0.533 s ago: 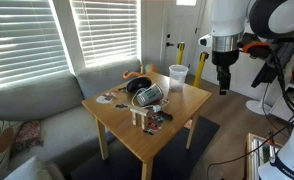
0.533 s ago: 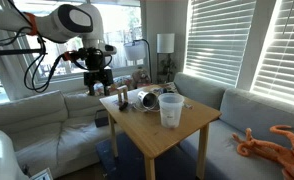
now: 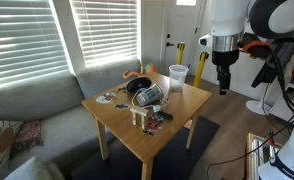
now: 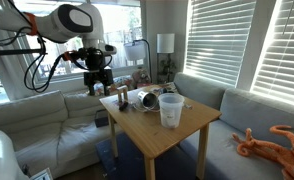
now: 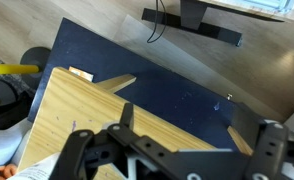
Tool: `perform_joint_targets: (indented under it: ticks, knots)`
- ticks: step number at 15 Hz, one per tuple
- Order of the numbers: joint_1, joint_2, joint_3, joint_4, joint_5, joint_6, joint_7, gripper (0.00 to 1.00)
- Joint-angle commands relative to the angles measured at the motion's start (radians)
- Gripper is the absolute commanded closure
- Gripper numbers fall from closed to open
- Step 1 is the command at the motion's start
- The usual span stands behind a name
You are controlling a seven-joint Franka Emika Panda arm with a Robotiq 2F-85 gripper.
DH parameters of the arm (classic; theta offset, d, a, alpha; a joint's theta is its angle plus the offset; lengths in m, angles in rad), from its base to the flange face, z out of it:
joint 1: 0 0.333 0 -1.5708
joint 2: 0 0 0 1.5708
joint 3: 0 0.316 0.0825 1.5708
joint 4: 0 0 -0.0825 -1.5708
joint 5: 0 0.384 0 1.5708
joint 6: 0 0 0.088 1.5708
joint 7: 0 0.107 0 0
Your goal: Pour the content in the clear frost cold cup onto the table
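Observation:
The clear frost cold cup (image 3: pixel 177 76) stands upright near a far corner of the light-wood table (image 3: pixel 190 104); it also shows in an exterior view (image 4: pixel 170 109) at the near side of the table (image 4: pixel 157 137). My gripper (image 3: pixel 224 81) hangs open and empty beyond the table's edge, apart from the cup, seen in both exterior views (image 4: pixel 98 86). In the wrist view the open jaws (image 5: pixel 197 140) hover over a table corner (image 5: pixel 67 110) and the rug. The cup is at the lower left edge of the wrist view. Its content cannot be seen.
A round black object and small clutter (image 3: pixel 147 95) lie mid-table. A grey couch (image 3: pixel 37 110) wraps the table. An orange octopus toy (image 4: pixel 272 143) lies on the couch. A dark blue rug (image 5: pixel 167 70) lies under the table. A yellow post (image 3: pixel 201 43) stands behind.

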Motion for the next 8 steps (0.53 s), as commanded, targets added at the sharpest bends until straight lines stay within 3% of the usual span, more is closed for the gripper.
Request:
perform_joint_targets:
  ticks: [1,8]
  knots:
    - [0.013,-0.014,-0.049,-0.010,-0.043,0.043,-0.033,0.00]
    - [-0.001,0.003,-0.234,0.016,-0.158,0.260,-0.389,0.00]
